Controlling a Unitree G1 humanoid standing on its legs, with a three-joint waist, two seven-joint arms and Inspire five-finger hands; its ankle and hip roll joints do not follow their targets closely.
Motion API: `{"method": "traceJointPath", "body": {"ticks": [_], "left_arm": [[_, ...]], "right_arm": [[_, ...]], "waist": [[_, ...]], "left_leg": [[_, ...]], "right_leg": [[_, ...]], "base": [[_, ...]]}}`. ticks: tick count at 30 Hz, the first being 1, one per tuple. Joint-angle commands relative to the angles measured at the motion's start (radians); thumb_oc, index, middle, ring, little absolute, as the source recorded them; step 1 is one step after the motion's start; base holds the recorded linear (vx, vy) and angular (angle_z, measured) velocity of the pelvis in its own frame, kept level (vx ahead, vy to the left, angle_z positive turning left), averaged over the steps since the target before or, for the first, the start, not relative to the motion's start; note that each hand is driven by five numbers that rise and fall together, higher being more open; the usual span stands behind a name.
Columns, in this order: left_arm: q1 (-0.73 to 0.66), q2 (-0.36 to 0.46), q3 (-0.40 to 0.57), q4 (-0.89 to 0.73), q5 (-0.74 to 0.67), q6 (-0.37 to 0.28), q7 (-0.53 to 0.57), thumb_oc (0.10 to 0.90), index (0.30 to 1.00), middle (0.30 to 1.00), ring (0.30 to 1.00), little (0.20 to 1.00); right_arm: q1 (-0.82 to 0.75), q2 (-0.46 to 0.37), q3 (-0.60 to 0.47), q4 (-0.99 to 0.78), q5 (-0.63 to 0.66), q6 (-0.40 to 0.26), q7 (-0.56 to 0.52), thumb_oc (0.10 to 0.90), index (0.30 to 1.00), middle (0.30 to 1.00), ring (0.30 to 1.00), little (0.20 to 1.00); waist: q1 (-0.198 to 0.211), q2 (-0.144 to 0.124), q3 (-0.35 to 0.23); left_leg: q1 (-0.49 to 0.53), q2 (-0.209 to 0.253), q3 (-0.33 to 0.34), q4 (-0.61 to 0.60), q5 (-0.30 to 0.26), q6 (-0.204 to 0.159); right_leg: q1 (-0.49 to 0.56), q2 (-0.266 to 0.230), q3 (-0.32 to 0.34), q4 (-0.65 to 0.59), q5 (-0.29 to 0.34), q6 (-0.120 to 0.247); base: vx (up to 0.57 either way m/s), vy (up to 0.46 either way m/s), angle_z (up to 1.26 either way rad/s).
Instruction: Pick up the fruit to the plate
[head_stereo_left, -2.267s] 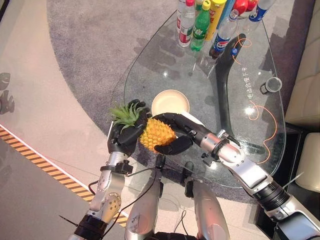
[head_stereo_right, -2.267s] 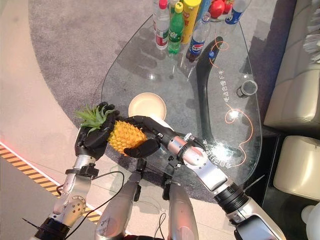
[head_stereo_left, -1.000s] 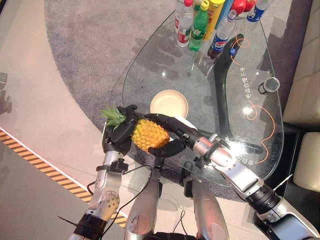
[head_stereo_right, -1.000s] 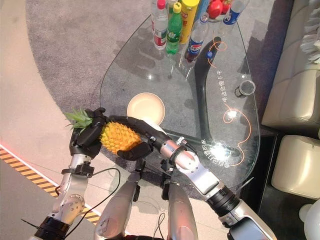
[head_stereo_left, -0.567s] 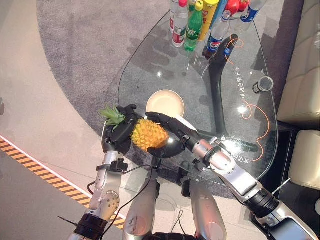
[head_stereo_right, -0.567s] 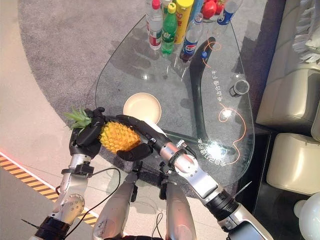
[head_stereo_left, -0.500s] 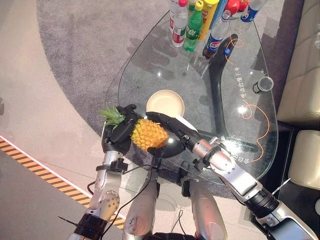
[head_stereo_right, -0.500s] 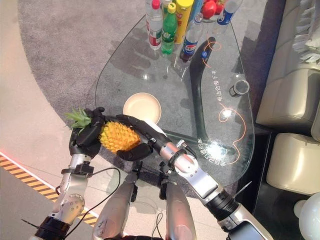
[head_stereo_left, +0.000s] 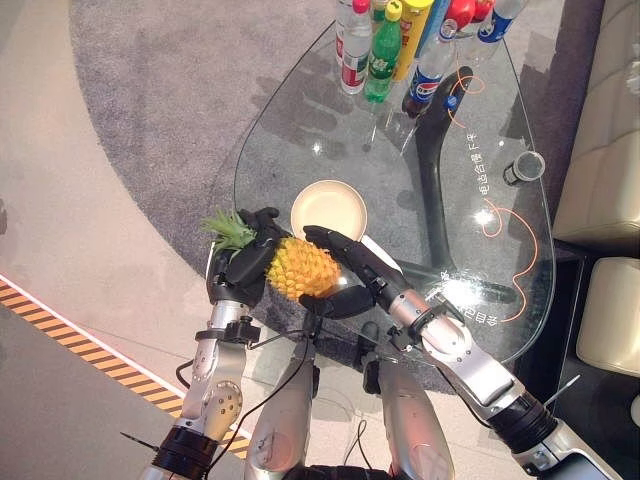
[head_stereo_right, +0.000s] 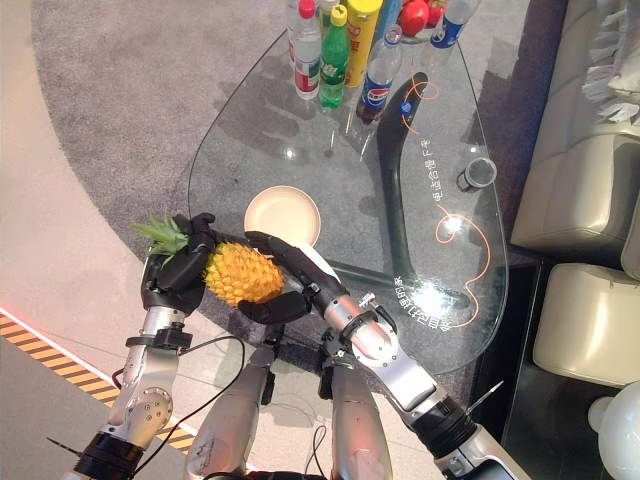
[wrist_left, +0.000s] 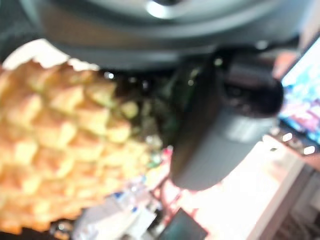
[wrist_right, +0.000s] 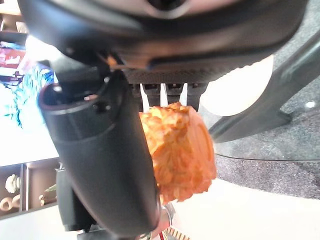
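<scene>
Grey carpet and a pale floor are seen through a teardrop glass table, at whose near edge a pineapple is carried by one of two dark hands. The left hand is curled round the fruit's leafy end, its fingers wrapped over the base of the green crown. The right hand is cupped round the opposite, blunt end, fingers over the top and thumb beneath, but it is being opened to let go, so the pineapple is gripped by the left hand alone. In the right wrist view the orange rind is seen beside that hand's thumb.

The fruit is held just clear of the table's near edge, beside and slightly short of the cream plate, which sits empty on the glass. Its long axis is laid nearly level and runs across the robot's front: the crown is pointed to the robot's left and a little away, the blunt end to its right.

For the step in hand, a forward carry onto the plate is judged to be needed, with the fruit carried by the left hand alone as the right is withdrawn. Since the plate looks narrower than the fruit is long, the body is best centred over it and lowered gently before the left hand is released. A cluster of bottles at the far end is well apart.
</scene>
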Motion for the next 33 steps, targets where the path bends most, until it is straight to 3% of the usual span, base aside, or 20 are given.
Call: {"method": "traceJointPath", "body": {"ticks": [1,13,23,33], "left_arm": [[-0.043,0.007,0.173,-0.185,0.044,-0.226,-0.036,0.1,0.3,0.3,0.3,0.2],[-0.081,0.017,0.229,-0.173,0.162,-0.292,0.018,0.1,0.3,0.3,0.3,0.2],[-0.13,0.021,0.233,-0.165,0.235,-0.309,0.064,0.1,0.3,0.3,0.3,0.2],[-0.192,0.03,0.208,-0.136,0.355,-0.318,0.151,0.1,0.3,0.3,0.3,0.2]], "right_arm": [[0.024,-0.05,-0.14,0.001,-0.013,-0.021,-0.082,0.8,0.9,0.9,0.9,0.9],[0.058,-0.042,-0.163,0.008,-0.005,-0.016,-0.104,0.8,0.9,0.9,0.9,0.9],[0.053,-0.029,-0.162,0.031,0.002,-0.012,-0.138,0.8,0.9,0.9,0.9,0.9],[0.014,-0.019,-0.126,0.047,0.008,0.04,-0.101,0.8,0.9,0.9,0.9,0.9]], "waist": [[-0.008,-0.018,-0.027],[-0.034,-0.018,-0.027],[-0.051,-0.014,-0.027],[-0.067,-0.011,-0.027]], "left_leg": [[0.019,-0.048,0.04,0.114,-0.114,0.023],[-0.006,-0.042,0.053,0.131,-0.115,0.02],[-0.023,-0.041,0.067,0.13,-0.11,0.019],[-0.054,-0.04,0.079,0.137,-0.104,0.016]], "right_leg": [[0.087,0.015,0.054,-0.135,0.075,0.05],[0.055,0.022,0.083,-0.117,0.072,0.047],[0.031,0.025,0.098,-0.115,0.076,0.047],[-0.006,0.031,0.114,-0.106,0.081,0.045]], "base": [[0.02,0.005,-0.08],[0.01,0.004,-0.05],[0.0,0.006,-0.04],[-0.01,0.009,-0.03]]}}
